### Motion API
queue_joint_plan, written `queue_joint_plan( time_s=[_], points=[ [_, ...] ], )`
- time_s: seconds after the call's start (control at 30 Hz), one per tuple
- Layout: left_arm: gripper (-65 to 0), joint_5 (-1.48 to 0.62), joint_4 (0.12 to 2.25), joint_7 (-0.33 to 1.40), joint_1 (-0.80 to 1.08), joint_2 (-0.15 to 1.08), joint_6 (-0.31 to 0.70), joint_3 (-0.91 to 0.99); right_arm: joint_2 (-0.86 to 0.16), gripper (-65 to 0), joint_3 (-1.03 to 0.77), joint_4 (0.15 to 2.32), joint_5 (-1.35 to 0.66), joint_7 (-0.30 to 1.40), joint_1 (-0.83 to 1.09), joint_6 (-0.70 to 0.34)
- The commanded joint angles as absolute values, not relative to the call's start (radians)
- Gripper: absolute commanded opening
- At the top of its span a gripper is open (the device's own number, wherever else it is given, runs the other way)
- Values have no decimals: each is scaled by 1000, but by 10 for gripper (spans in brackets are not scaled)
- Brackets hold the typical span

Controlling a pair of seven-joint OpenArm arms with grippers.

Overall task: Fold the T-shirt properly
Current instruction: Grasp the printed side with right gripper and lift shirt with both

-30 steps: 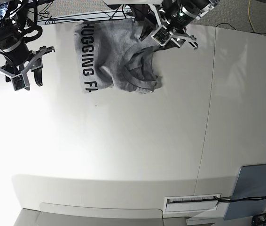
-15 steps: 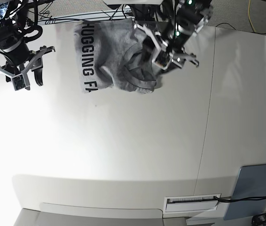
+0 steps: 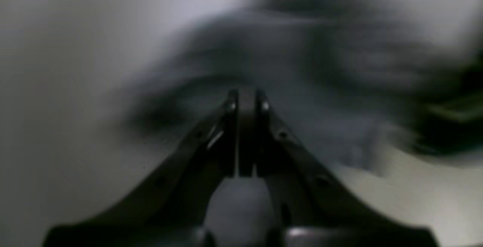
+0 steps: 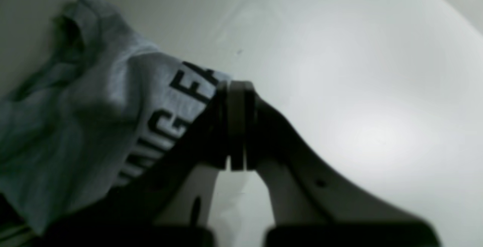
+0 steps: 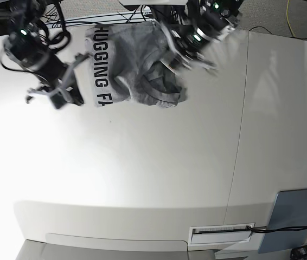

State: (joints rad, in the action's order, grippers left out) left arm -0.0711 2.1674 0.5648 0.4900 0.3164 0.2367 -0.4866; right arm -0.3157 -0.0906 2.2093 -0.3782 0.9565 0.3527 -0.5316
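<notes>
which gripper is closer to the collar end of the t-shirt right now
Left. The left gripper hangs over the bunched collar end of the T-shirt. The right gripper is off the opposite, lettered edge, above bare table.

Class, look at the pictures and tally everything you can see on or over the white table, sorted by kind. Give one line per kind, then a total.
T-shirts: 1, the crumpled grey T-shirt with black lettering.
Grippers: 2, the left gripper over the shirt and the right gripper beside its lettered edge.
Flat panels: 1, the grey-blue panel at the table's near corner.
Total: 4
</notes>
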Motion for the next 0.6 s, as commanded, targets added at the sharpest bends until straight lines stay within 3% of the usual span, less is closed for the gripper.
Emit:
queue_joint_plan(
  time_s=[0.0,0.27,0.57],
  points=[
    [-650,-86,2187,542,501,316,258,-504,-326,-650,-57,2190,-364,933,328,-525],
    [-650,-76,2131,559,514,316,268,-571,-327,-650,158,1919,-276,915,175,-488],
    [-650,-18,1913,558,410,315,179,-571,-327,-650,179,1752,-221,904,43,-450]
  ],
)
